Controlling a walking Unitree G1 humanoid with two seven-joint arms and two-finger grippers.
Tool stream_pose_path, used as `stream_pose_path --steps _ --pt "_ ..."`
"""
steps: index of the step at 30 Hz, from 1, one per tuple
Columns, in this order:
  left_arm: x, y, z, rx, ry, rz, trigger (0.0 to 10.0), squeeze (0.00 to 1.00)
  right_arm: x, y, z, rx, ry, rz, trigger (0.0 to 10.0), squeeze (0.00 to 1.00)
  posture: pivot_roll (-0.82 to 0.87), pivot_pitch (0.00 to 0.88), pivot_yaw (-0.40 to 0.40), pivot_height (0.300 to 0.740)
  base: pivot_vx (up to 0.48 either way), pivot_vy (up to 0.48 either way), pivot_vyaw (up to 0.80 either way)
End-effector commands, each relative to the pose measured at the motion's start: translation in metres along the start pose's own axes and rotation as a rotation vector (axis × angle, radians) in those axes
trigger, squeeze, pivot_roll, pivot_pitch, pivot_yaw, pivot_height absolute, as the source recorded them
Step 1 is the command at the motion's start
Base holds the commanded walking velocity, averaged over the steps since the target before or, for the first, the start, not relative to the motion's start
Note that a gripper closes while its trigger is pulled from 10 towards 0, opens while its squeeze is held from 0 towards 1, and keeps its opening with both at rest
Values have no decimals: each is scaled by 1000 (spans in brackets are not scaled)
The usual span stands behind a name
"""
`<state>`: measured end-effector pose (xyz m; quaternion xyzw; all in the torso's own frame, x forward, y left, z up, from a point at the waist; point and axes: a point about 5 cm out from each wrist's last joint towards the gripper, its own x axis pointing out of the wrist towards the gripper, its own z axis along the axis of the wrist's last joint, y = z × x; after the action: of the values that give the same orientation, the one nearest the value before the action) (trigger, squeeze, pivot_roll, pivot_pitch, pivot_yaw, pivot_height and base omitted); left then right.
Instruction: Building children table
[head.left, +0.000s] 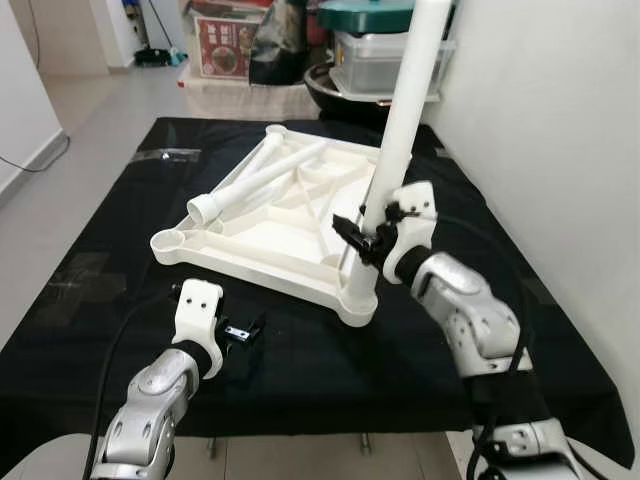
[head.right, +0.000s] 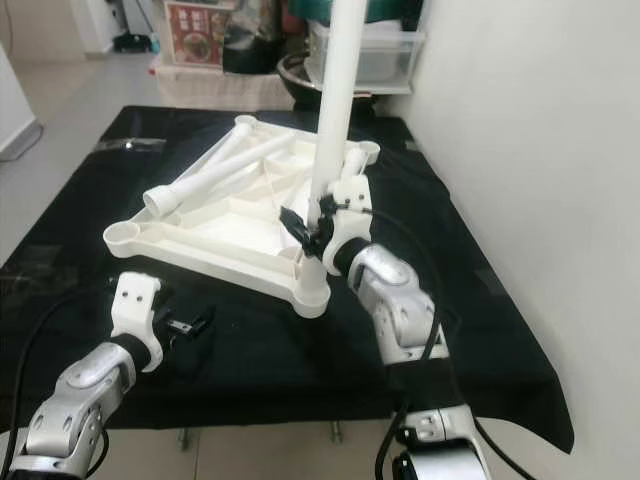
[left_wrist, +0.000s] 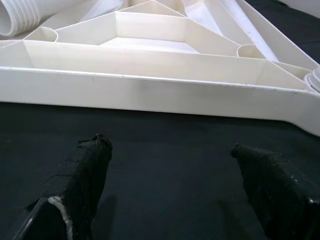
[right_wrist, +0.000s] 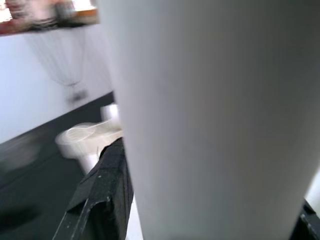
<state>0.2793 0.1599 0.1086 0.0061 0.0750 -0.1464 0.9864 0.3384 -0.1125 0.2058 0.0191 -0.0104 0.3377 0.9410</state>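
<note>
— Where is the tabletop?

— The white tabletop (head.left: 270, 235) lies upside down on the black cloth (head.left: 100, 270), ribs up. One leg (head.left: 405, 130) stands upright in the corner socket (head.left: 358, 300) nearest the right gripper (head.left: 362, 235), whose fingers are closed around the leg just above that socket. Two loose legs (head.left: 255, 180) lie across the ribs, beyond the gripper and toward the left arm's side.

— And the other gripper?

— The left gripper (head.left: 240, 335) hovers low over the cloth just short of the tabletop's near edge (left_wrist: 150, 95), fingers (left_wrist: 85, 170) spread wide with nothing between them.

— Room to move?

— Bare cloth stretches between the left gripper and the near edge, and more of it out past that gripper. On the right gripper's outer side a strip of cloth runs to a white wall (head.left: 560, 150), which stands close.

— The room itself?

— Pale floor (head.left: 90, 120) surrounds the cloth. Beyond the tabletop's far edge sit a clear bin (head.left: 375, 60) with a green lid, a dark bowl (head.left: 335, 90), a dark bag (head.left: 280, 45) and a red box (head.left: 222, 45).
</note>
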Motion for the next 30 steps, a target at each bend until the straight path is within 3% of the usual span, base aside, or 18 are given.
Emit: stream_pose_path --steps 1,2,3,5,6,11,13,14,15,17,18,19,20,23,24,25,26,30 --pt "-1 0 -3 -7 11 -5 10000 0 4 10 -4 12 8 126 10000 0 63 0 -74 740 0 0 0" --pt "-1 1 -1 -8 4 2 10000 0 2 10 -7 7 19 176 10000 0 69 0 -78 740 0 0 0" --pt "-1 2 0 -9 0 6 10000 0 1 10 -11 14 32 207 4824 0 73 0 -78 740 0 0 0" --pt "-2 1 -1 -7 3 8 10000 0 2 9 -19 40 48 208 0 0 72 0 -77 740 0 0 0" --pt "-2 1 -1 -7 3 8 10000 0 2 9 -19 40 48 208 0 0 72 0 -77 740 0 0 0" --pt "-3 0 -3 -5 10 4 10000 0 9 -31 -37 124 109 -318 0 0 70 0 -70 740 0 0 0" --pt "-3 -1 -3 -4 11 3 10000 0 -12 -57 -49 138 154 -686 0 0 68 0 -68 740 0 0 0" --pt "-3 -1 -3 -4 11 3 10000 0 -12 -57 -49 138 154 -686 0 0 68 0 -68 740 0 0 0" --pt "-2 -3 -2 -5 9 -4 10000 0 -32 -60 -57 84 185 -886 0 0 67 0 -64 740 0 0 0" --pt "-2 -3 -2 -6 9 -6 10000 0 -38 -57 -58 29 183 -903 0 0 67 0 -64 740 0 0 0" --pt "-2 -3 -3 -3 13 -8 10000 0 -31 -30 -58 6 177 -752 4039 0 64 0 -57 740 0 0 0" --pt "-2 -3 -3 -3 13 -8 10000 0 -31 -30 -58 6 177 -752 4039 0 64 0 -57 740 0 0 0" --pt "-1 -3 -3 0 16 -12 10000 0 -25 -8 -52 -4 127 -617 10000 0 51 0 -52 740 0 0 0" --pt "0 -3 -3 3 17 -16 10000 0 -21 7 -45 -14 65 -544 10000 0 51 0 -52 740 0 0 0" --pt "2 -3 -2 2 13 -17 10000 0 -13 11 -33 10 2 -452 10000 1000 48 0 -55 740 0 0 0" --pt "3 -3 -2 1 12 -18 10000 0 -11 12 -28 21 -19 -420 10000 1000 48 0 -55 740 0 0 0" --pt "3 -4 -1 -4 7 -19 10000 0 -7 7 -22 31 -19 -371 10000 0 49 0 -57 740 0 0 0" --pt "3 -4 -1 -6 5 -20 10000 0 -4 3 -16 49 -21 -313 10000 0 49 0 -57 740 0 0 0"
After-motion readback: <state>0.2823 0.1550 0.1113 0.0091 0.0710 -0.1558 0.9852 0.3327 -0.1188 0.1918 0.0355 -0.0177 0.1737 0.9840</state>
